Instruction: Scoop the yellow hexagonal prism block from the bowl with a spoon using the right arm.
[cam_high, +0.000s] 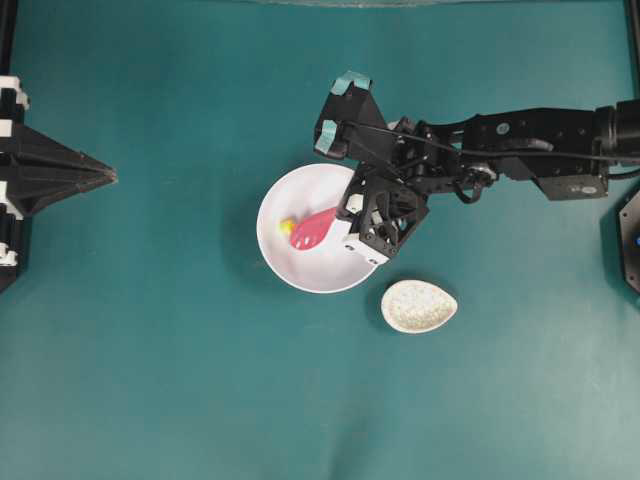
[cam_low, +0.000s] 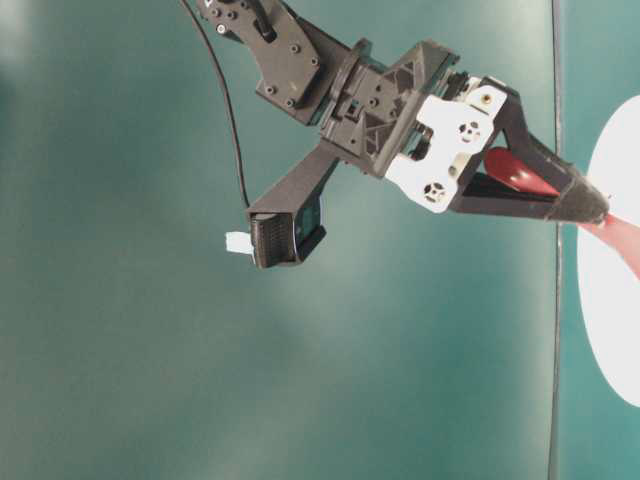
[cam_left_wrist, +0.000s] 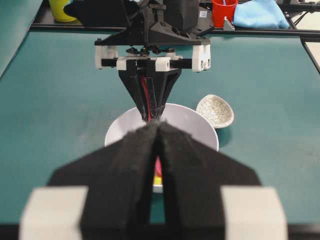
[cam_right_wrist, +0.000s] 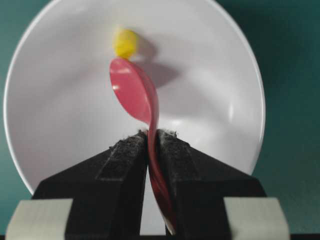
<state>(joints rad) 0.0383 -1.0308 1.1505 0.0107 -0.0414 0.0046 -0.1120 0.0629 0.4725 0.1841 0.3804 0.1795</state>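
The white bowl (cam_high: 290, 265) sits mid-table. Inside it, toward its left side, lies the tiny yellow hexagonal prism block (cam_high: 287, 226). The pink-red spoon (cam_high: 312, 230) reaches into the bowl, and its scoop tip is right beside the block. My right gripper (cam_high: 343, 211) is shut on the spoon's handle. In the right wrist view the handle is pinched between the pads (cam_right_wrist: 130, 150). The scoop (cam_right_wrist: 134, 95) is tilted on its side just below the block (cam_right_wrist: 125, 43), over the bowl (cam_right_wrist: 210, 75). My left gripper (cam_high: 110, 177) rests shut at the table's left edge, holding nothing.
A small speckled oval rest (cam_high: 418, 306) lies just right of and below the bowl. Beyond the table's far edge in the left wrist view stand a yellow cup (cam_left_wrist: 62, 10), a red cup (cam_left_wrist: 223, 11) and a blue cloth (cam_left_wrist: 260, 14).
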